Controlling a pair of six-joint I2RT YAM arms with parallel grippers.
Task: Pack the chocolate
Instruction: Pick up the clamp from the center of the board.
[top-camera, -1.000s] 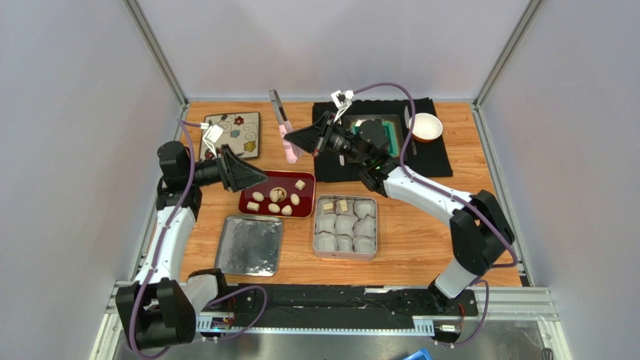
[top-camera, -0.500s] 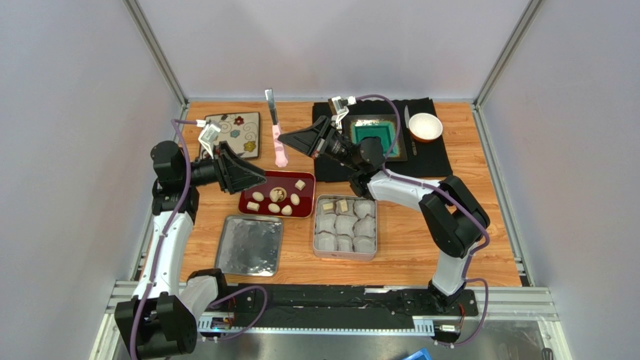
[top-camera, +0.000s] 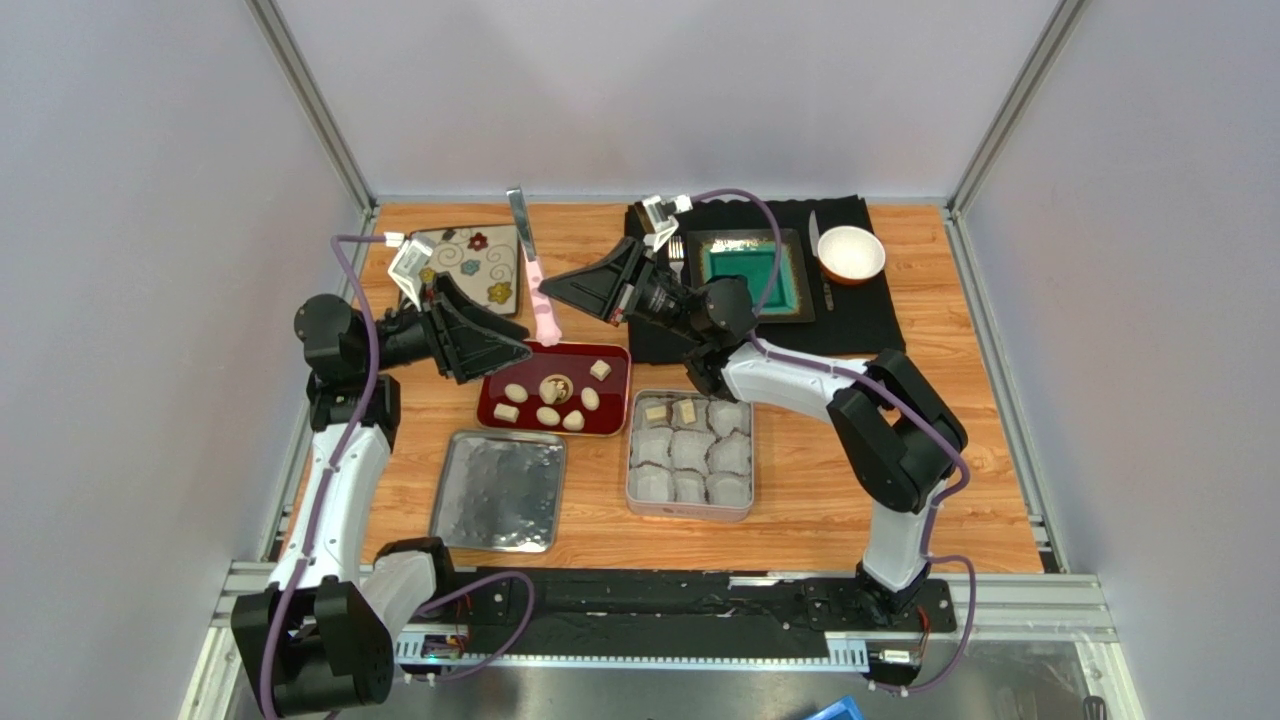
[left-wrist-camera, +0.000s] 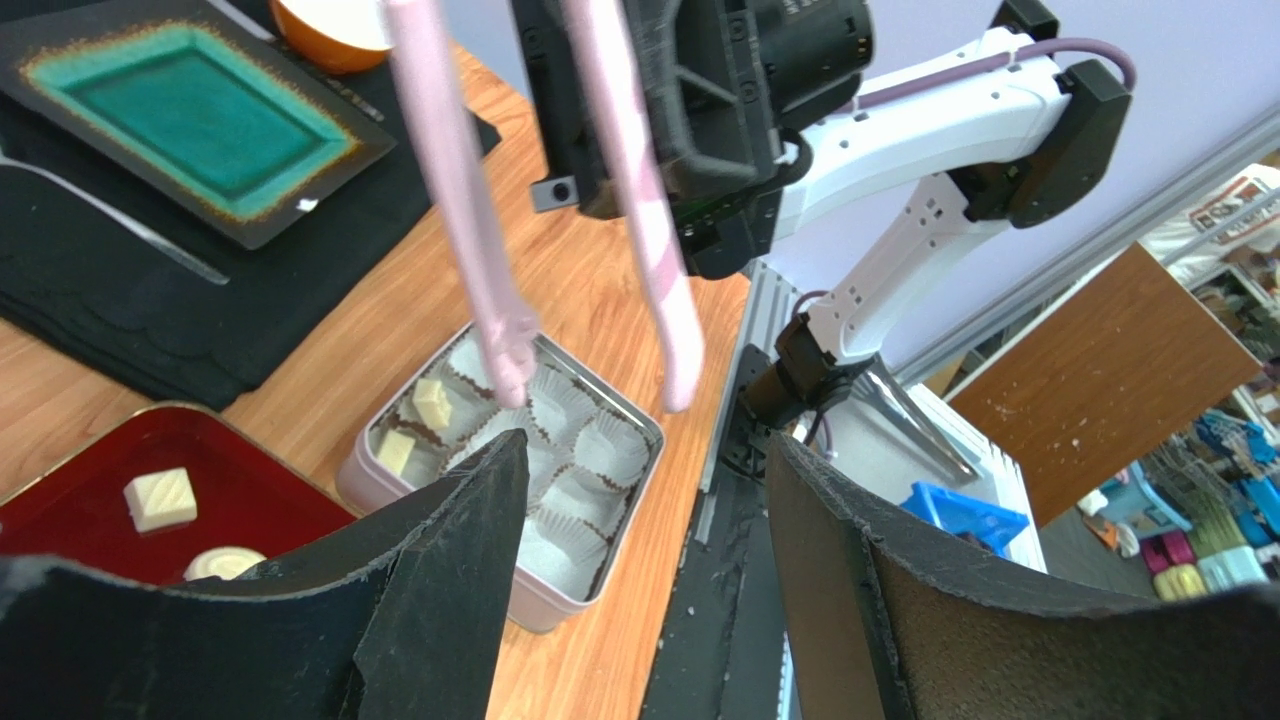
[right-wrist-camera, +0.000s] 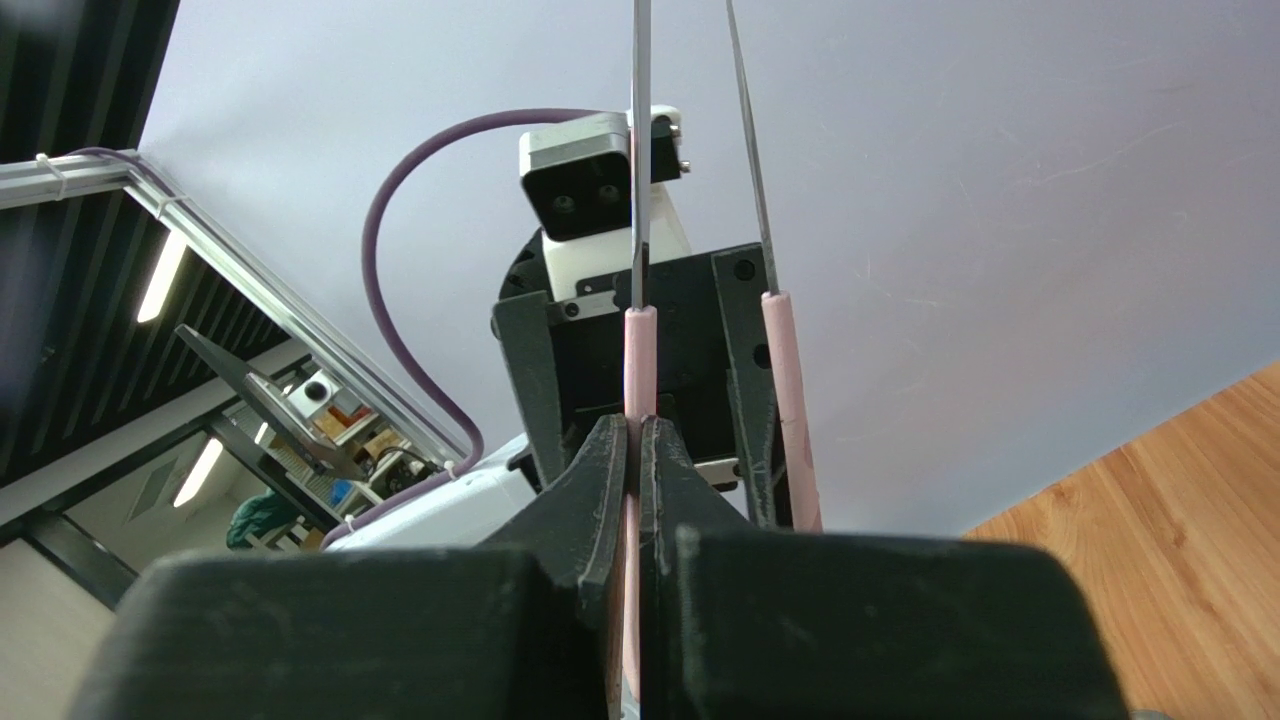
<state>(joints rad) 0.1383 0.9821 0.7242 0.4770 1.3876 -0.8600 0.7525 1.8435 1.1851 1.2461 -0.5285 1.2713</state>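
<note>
My right gripper (right-wrist-camera: 639, 435) seems clamped on only one leg of the pink-handled tongs (top-camera: 538, 300), so they may pivot or slip if my left gripper (top-camera: 523, 354), jaws apart, nudges them.

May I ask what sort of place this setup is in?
Probably a robotics lab test cell: plain white panels in metal framing enclose a wooden table, two robot arms are bolted to a rail at its edge, and the left wrist view shows workshop clutter beyond.
</note>
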